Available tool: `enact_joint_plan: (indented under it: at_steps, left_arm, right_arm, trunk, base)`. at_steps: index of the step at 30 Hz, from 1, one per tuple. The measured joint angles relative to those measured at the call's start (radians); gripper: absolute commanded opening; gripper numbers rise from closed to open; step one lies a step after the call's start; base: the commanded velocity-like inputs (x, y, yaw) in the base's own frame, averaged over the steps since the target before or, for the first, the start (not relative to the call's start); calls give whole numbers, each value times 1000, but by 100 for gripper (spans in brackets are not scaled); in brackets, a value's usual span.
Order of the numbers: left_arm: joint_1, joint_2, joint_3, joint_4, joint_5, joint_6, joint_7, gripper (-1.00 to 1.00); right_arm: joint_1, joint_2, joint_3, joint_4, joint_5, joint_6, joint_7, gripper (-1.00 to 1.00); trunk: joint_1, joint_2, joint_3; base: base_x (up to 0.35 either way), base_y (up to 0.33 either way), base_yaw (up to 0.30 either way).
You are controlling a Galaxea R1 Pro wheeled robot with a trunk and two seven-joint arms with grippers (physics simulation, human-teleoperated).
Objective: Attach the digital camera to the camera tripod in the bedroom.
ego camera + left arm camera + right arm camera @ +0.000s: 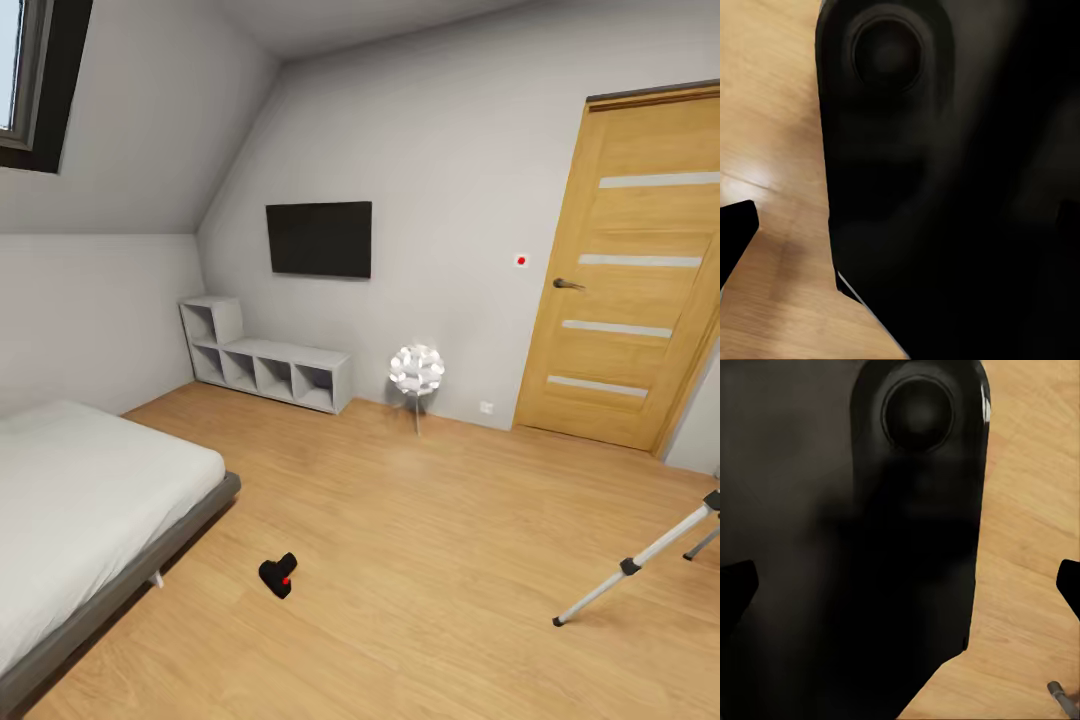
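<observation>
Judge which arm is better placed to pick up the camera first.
Left, probably. The camera lies on the floor left of centre, near the bed, while the tripod stands far right. Neither arm has reached out yet, so this rests on position alone.

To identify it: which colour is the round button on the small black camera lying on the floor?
Bright red, on the small black digital camera; head view shows it best.

Light grey walls (450, 150) under a sloped ceiling (130, 110), with a dark-framed skylight window (35, 80) set into the slope. Light wood plank floor (420, 560) throughout. Flat black wall screen (319, 238) above white cube shelves (262, 365). Oak door with frosted strips (625, 270) at right. White-sheeted bed on a grey frame (90, 500) at left. Small white ball-cluster lamp (416, 370) beside the shelves.
</observation>
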Motion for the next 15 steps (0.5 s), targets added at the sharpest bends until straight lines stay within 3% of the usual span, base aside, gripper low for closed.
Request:
enact_joint_plan:
  at_steps: [9,15]
  left_arm:
    - [12,-3,2,-15,9,7,-1,100]
    - [10,-21,0,-20,8,7,-2,100]
  right_arm:
    - [-29,-30,2,-9,9,11,2,100]
    - [-28,-46,2,-16,10,-20,4,100]
  trunk:
    - [0,0,0]
    - [0,0,0]
  base:
    - [0,0,0]
    - [0,0,0]
